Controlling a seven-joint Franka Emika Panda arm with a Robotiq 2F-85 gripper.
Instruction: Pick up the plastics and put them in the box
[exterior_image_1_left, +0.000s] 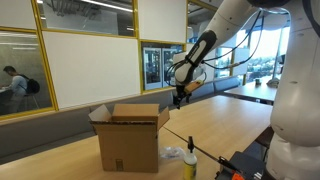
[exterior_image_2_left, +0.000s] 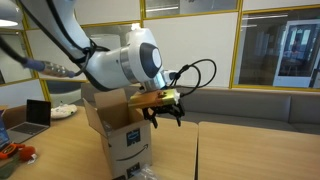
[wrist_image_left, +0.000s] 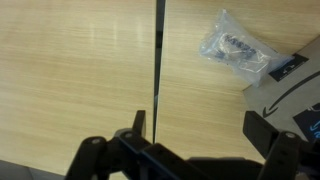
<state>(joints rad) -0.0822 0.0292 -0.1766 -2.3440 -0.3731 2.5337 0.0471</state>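
Whitish plastics (wrist_image_left: 235, 50) lay on the desk (wrist_image_left: 80, 70) just beside the box (wrist_image_left: 297, 88). With jaws apart, the gripper (wrist_image_left: 200, 128) probably needed to centre over them and descend low before closing

The room is bright with daylight; in an exterior view the windows (exterior_image_1_left: 260, 62) glow almost white; in the wrist view the table (wrist_image_left: 80, 75) shines softly, with a pale streak of glare near the top; the plastics (wrist_image_left: 232, 45) sparkle a little; the gripper (wrist_image_left: 198, 135) is dark and fuzzy along the bottom edge; the big arm (exterior_image_2_left: 120, 65) up close looks soft; all the pictures are small and grainy.
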